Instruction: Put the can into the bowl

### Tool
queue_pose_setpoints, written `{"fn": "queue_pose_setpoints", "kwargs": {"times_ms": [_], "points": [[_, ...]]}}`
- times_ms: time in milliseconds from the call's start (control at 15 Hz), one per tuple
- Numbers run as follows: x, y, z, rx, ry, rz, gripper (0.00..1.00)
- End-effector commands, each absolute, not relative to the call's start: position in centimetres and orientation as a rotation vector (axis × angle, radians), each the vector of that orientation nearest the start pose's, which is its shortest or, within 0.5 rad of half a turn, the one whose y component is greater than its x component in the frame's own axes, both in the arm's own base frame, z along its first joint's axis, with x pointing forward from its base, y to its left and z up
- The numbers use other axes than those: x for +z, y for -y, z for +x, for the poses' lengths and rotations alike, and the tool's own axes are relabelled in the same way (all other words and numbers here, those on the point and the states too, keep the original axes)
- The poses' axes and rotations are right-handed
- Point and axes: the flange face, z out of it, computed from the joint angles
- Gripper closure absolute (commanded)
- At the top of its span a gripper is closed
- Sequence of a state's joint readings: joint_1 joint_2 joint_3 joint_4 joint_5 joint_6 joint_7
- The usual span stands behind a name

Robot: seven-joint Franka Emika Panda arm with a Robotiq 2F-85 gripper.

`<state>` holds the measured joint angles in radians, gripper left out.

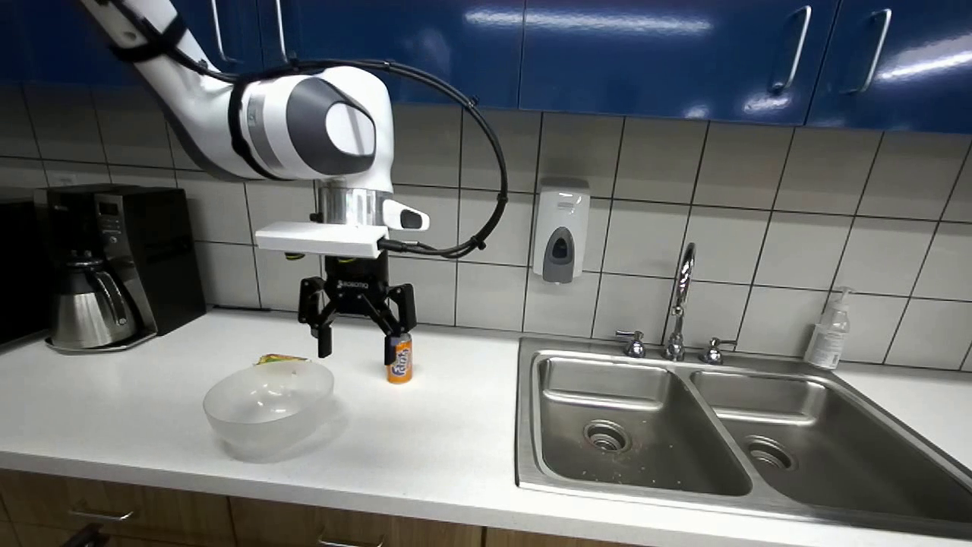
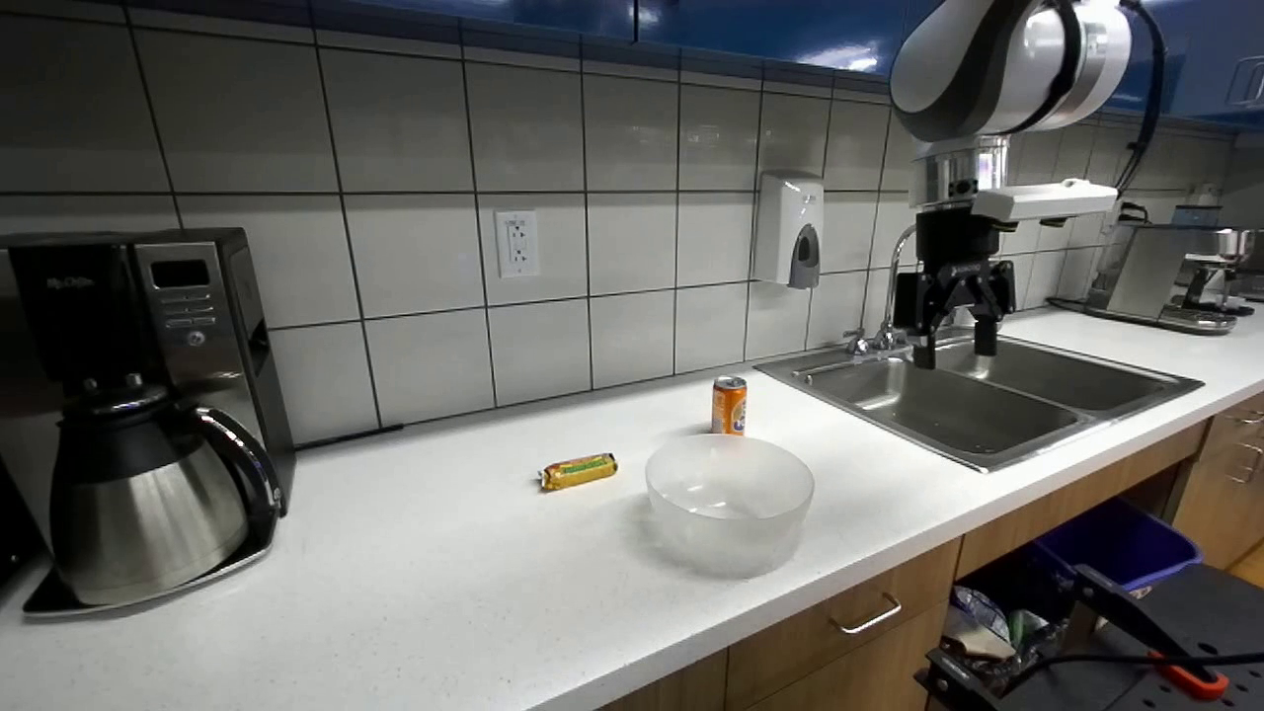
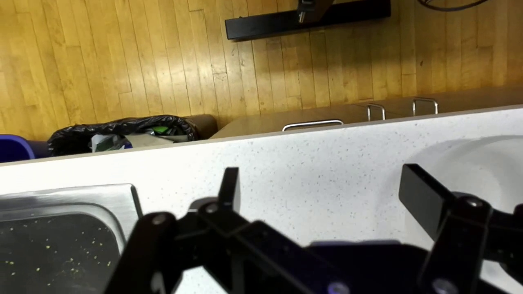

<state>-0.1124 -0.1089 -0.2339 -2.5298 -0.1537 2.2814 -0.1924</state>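
Note:
The can (image 1: 401,363) is small and orange with a pale top. It stands upright on the counter behind the bowl in an exterior view (image 2: 729,407). The translucent bowl (image 1: 254,437) sits near the counter's front edge; it also shows in an exterior view (image 2: 729,541) and at the right of the wrist view (image 3: 486,171). My gripper (image 1: 358,352) is open and empty, raised above the counter and pointing down. One finger overlaps the can's upper left in that view. In an exterior view the gripper (image 2: 955,353) appears right of the can, apart from it. The can is out of the wrist view.
A yellow wrapped bar (image 2: 579,471) lies left of the bowl. The steel double sink (image 1: 529,425) with a faucet (image 1: 678,304) is to the right. A coffee maker (image 1: 144,258) stands at the left. A soap dispenser (image 1: 562,228) hangs on the tiled wall.

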Motion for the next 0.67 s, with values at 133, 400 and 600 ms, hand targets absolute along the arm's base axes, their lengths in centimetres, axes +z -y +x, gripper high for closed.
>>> {"fn": "queue_pose_setpoints", "kwargs": {"times_ms": [133,400,600], "points": [[27.8,16.4,47.5,0.193,-0.175,-3.183,0.00],[26.3,16.9,52.7,0.148,-0.243,-3.163,0.00],[25.3,16.8,56.2,0.127,-0.284,-3.149,0.00]]}}
